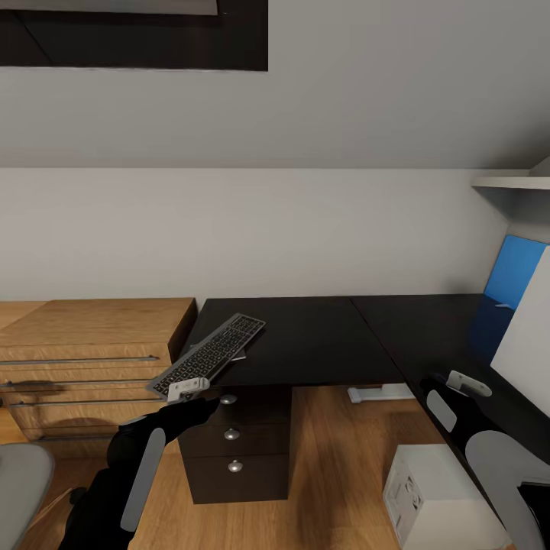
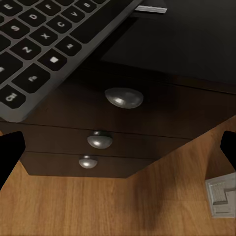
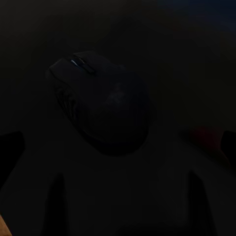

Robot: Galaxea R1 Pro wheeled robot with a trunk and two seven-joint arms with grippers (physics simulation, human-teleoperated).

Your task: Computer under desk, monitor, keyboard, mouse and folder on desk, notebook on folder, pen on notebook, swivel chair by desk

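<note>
The L-shaped black desk [image 1: 321, 336] spans the corner under the sloped ceiling, with the light wood drawer unit [image 1: 92, 359] touching its left end. The monitor's white back [image 1: 527, 336] stands at the far right of the desktop. The white computer tower [image 1: 431, 496] sits on the wood floor under the right wing. The keyboard [image 1: 210, 353] lies tilted over the desk's left front edge, just beyond the left gripper [image 1: 187, 388], whose jaws sit at its near end; I cannot tell whether they grip it. Below are the black drawers [image 2: 123, 118]. The black mouse [image 3: 101, 103] rests on the desktop ahead of the right gripper [image 1: 467, 384], between its widely parted jaws.
</note>
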